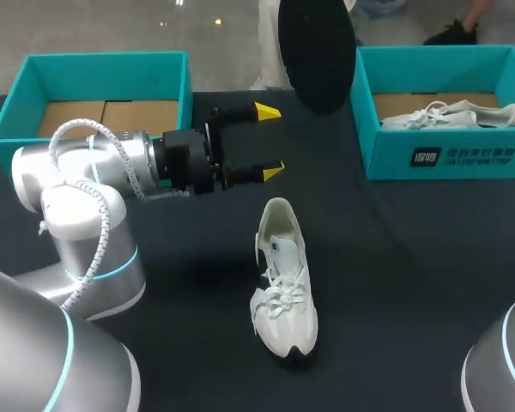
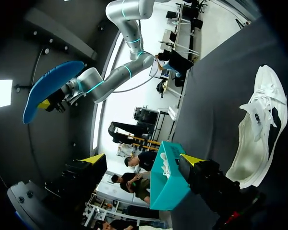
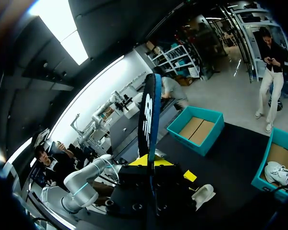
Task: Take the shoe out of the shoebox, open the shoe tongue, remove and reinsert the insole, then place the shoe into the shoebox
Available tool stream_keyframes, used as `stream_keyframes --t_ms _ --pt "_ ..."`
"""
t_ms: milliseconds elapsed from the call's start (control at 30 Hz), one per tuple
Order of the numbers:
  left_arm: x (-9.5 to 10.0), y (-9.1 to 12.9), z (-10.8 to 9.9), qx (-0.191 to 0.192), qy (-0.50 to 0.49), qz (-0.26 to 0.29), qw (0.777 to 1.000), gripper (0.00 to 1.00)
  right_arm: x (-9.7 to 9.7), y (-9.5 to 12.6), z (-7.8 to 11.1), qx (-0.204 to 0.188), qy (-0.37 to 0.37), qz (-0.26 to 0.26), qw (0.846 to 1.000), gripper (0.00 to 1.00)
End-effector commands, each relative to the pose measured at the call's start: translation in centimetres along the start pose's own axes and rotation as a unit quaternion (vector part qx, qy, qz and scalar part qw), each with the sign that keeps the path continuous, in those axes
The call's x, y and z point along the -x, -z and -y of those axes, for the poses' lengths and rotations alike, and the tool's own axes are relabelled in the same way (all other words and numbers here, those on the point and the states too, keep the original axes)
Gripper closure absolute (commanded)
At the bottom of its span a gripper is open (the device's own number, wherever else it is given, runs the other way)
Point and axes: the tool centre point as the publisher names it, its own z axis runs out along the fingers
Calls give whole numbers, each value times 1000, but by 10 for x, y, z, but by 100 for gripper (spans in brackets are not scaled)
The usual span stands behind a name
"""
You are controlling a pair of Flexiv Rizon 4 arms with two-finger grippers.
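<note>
On the table [image 1: 412, 257], the shoe [image 1: 283, 283] lies near-to-far — toe toward the near edge.

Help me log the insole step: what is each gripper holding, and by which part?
The right gripper holds the insole by one end; the left gripper is open and empty.

Our white shoe [image 1: 283, 283] stands upright on the table, toe toward us. The dark insole [image 1: 318, 51] is up in the air. The left shoebox [image 1: 17, 103] and the right shoebox [image 1: 438, 159] are teal and open. The right one holds another white shoe [image 1: 451, 113].
</note>
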Motion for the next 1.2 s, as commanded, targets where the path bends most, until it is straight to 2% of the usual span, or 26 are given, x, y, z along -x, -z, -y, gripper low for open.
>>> stream_keyframes --t_ms 33,533,600,700,933,1200 --pt "-3 -1 3 4 -1 4 1000 0 0 -1 -1 -2 -1 1 1000 100" --pt "-3 -1 3 4 -1 4 1000 0 0 -1 -1 -2 -1 1 1000 100" --pt "1 3 -1 9 -26 5 1000 0 0 -1 -1 -2 -1 1 1000 100" --pt "10 11 -8 14 -55 6 998 0 8 -4 -6 -25 -24 -1 999 100" --pt "28 22 -22 -16 -115 15 993 0 29 -15 -3 -68 -92 7 993 100" --pt "39 25 -37 -23 -148 0 989 0 54 -30 16 -78 -161 5 984 100"
